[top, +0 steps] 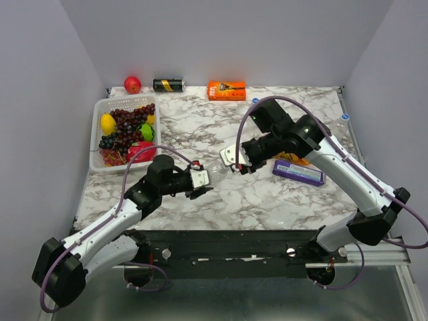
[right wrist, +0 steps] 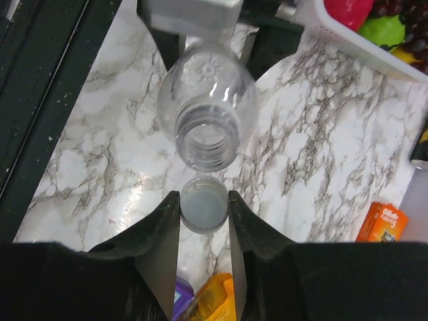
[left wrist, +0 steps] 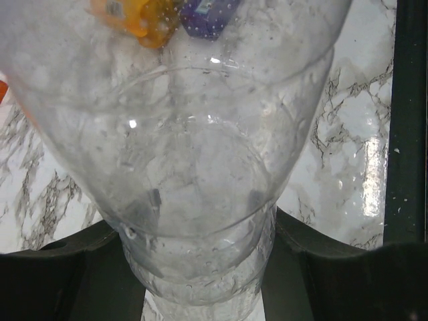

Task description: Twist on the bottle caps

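One bottle lies on its side, with a cap right at its mouth.
My left gripper is clamped tight on the bottom end of the clear bottle; it sits just to the right of the white fruit basket, by the basket's near corner; the bottle is held up off the marble table and lies long-ways, its bottom end nearest the basket and its open mouth pointing away from the basket; my right gripper, farther from the basket, pinches the small round cap between both fingers; the cap is just beside the bottle's mouth, a bit off to one side; I cannot tell if they touch; I can see the screw rings on the neck.
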Robot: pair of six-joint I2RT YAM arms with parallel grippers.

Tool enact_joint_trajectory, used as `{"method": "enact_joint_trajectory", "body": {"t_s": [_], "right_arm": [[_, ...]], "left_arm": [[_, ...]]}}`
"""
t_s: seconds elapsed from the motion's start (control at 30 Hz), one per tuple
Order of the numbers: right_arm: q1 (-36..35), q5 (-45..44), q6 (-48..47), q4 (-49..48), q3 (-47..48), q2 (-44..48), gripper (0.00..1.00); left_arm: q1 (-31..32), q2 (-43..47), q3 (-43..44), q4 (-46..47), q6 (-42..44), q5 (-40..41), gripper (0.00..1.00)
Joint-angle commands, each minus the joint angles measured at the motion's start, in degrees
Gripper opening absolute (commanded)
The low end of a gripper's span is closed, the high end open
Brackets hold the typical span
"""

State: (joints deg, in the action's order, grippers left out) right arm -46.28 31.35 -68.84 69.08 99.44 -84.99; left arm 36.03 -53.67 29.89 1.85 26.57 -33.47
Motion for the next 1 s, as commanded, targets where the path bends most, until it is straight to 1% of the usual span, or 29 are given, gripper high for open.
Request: {"method": "enact_joint_trajectory", "body": {"t_s": [0.0,0.07,0.1,0.13,0.17,0.2,0.23,0.27,0.33,0.37,0.4,0.43,0.5,0.53,0.6,0.67,0.77,0.87,0.97], "right_arm": [[-0.12,-4.8,-1.65,2.9,-4.07,-1.05,0.3],[-0.21,-7.95,-2.52,6.84,-4.17,-2.98,0.3],[-0.21,-9.63,-2.35,7.82,-4.34,-5.34,0.3],[-0.21,-11.04,-2.35,10.17,-4.51,-6.49,0.3],[-0.21,-14.62,-1.22,10.98,-5.13,-8.07,0.3],[-0.21,-16.13,-0.69,12.03,-5.04,-10.96,0.29],[-0.21,-17.28,0.27,13.18,-5.13,-12.64,0.28],[-0.21,-20.25,1.94,13.62,-5.22,-14.13,0.28],[-0.21,-22.55,2.74,15.72,-6.01,-18.78,0.27],[-0.3,-23.43,3.88,16.08,-6.1,-20.03,0.26],[-0.13,-23.79,4.06,16.09,-6.45,-21.26,0.25],[-0.12,-23.8,3.98,15.65,-6.97,-22.49,0.24],[-0.12,-24.67,3.27,14.86,-7.85,-23.2,0.24],[-0.21,-24.85,3.36,14.42,-7.94,-23.64,0.24],[-0.12,-27.39,3.97,15.2,-7.42,-26.01,0.24],[-0.21,-30.72,4.94,18.19,-5.85,-29.95,0.24],[-0.47,-35.99,6.61,18.2,-6.27,-32.69,0.24],[-1.35,-39.52,7.92,18.2,-6.01,-36.73,0.24],[-2.58,-39.09,8.98,18.02,-2.77,-40.07,0.24]], "left_arm": [[0.18,6.81,0.34,-5.44,-2.39,4.11,0.0],[-0.26,8.75,0.87,-8.59,-5.46,5.78,0.0],[-0.78,10.93,0.96,-9.31,-6.6,7.35,0.0],[-2.09,12.09,1.05,-10.1,-7.75,8.24,0.0],[-2.8,13.32,0.96,-10.89,-11.15,9.47,0.0],[-3.59,15.59,0.87,-10.99,-12.84,11.39,0.0],[-4.38,16.48,0.79,-11.25,-15.29,15.76,0.0],[-6.91,17.27,0.78,-11.77,-19.49,18.16,0.0],[-10.61,18.34,1.22,-13.09,-24.0,21.94,0.0],[-14.72,18.34,1.57,-15.27,-26.02,22.92,0.0],[-17.2,18.08,2.01,-16.43,-30.22,23.45,0.0],[-19.22,18.16,2.45,-17.48,-31.3,23.45,0.0],[-23.61,19.21,2.54,-18.01,-32.45,24.85,0.0],[-24.33,19.22,3.33,-18.37,-32.54,25.47,0.0],[-25.57,18.69,4.38,-19.77,-32.98,29.68,0.0],[-26.27,18.86,5.18,-20.04,-33.51,30.66,0.0],[-26.8,21.06,4.65,-18.47,-33.16,30.31,0.0],[-26.8,22.9,5.0,-18.45,-32.29,31.97,0.0],[-26.8,24.4,5.88,-19.51,-31.32,33.04,0.0]]}}
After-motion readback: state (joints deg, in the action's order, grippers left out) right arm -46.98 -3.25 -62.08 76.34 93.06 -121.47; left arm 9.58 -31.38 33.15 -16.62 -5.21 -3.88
